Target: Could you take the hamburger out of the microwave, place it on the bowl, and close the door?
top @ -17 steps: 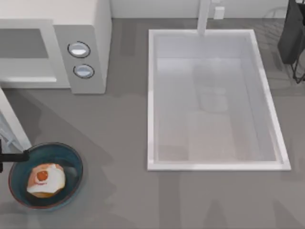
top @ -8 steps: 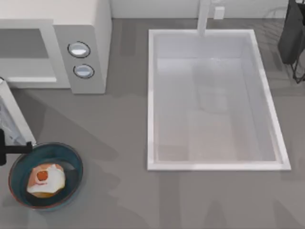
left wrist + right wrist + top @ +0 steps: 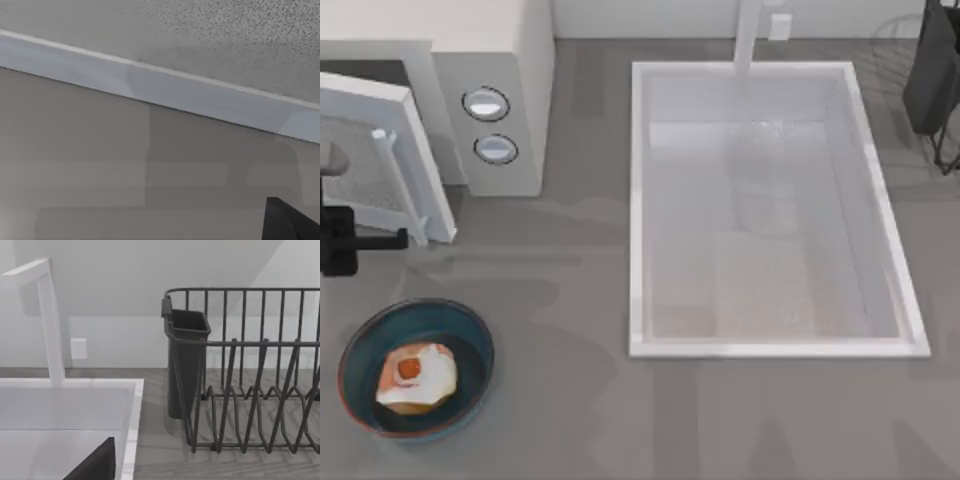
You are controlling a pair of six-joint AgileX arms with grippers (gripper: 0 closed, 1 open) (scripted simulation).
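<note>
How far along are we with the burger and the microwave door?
Done: the hamburger lies in the bowl. In hand: the left tool is at the door, which stands partly open against the microwave. Left: shutting it fully. The right tool is parked at the far right.

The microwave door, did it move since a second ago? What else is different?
Yes. The door has swung from wide open, near the bowl, toward the microwave, so it is now partly closed. The left gripper moved up with it, at the door's lower edge. The hamburger stayed in the bowl, and the right arm stayed parked out of the top view.
</note>
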